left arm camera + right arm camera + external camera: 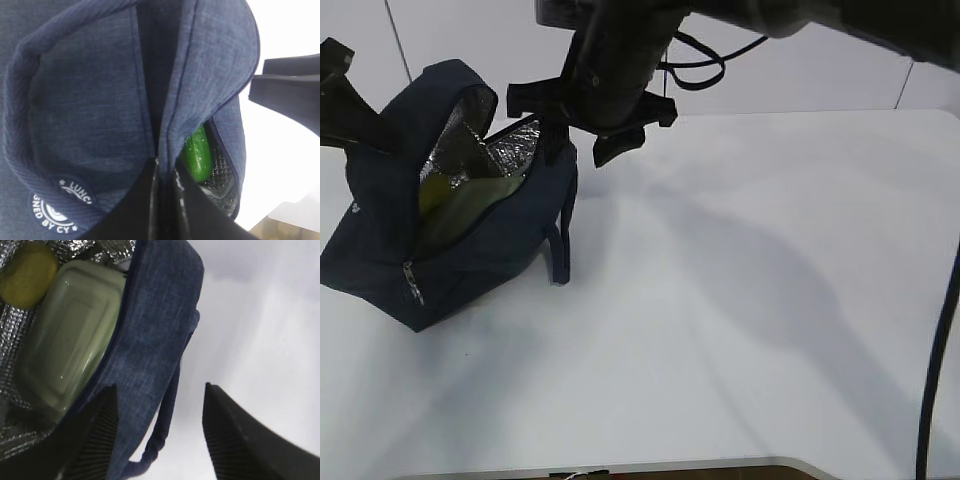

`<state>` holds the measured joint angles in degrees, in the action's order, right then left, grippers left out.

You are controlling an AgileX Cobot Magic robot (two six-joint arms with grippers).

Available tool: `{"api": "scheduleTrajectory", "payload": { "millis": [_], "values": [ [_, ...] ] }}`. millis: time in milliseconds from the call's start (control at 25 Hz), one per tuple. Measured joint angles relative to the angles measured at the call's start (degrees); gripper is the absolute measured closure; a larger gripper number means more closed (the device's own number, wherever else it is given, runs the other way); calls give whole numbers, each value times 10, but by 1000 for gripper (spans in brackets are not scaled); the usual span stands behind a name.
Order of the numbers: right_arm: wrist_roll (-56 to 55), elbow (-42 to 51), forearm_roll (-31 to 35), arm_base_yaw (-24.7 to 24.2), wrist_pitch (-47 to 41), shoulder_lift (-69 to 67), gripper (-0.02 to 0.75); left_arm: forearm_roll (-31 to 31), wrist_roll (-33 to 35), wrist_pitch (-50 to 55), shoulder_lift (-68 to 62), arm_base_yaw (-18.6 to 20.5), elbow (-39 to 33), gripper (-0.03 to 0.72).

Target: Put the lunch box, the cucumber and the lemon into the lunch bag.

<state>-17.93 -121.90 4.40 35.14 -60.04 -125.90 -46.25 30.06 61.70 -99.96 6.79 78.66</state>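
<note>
right gripper (pixel 160 440) spread above lunch bag (pixel 150 340)

Lunch bag (pixel 470 240) at the frame's left — all three items inside.

On the table (pixel 740 300); in the right wrist view the lemon (pixel 26 274) sits upper left of the lunch box (pixel 70 335), while the cucumber (pixel 196 156) shows inside the bag's opening in the left wrist view.

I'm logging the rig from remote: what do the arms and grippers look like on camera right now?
Both arms are black. The right gripper has flat, wedge-shaped black fingers with fine ribbing on the inner faces, and black cables loop beside its wrist. Another black cable hangs at the right edge. The left gripper shows smooth, glossy black fingers. No markings are visible.
</note>
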Motion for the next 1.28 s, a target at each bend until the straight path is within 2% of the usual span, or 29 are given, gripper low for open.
{"api": "scheduleTrajectory", "payload": {
  "millis": [200, 1280],
  "values": [
    [-20, 2, 0, 0, 31, -11, 312, 0, 0, 0, 0, 0, 0, 701],
    [-43, 2, 26, 0, 70, -59, 314, 0, 0, 0, 0, 0, 0, 701]
  ]
}}
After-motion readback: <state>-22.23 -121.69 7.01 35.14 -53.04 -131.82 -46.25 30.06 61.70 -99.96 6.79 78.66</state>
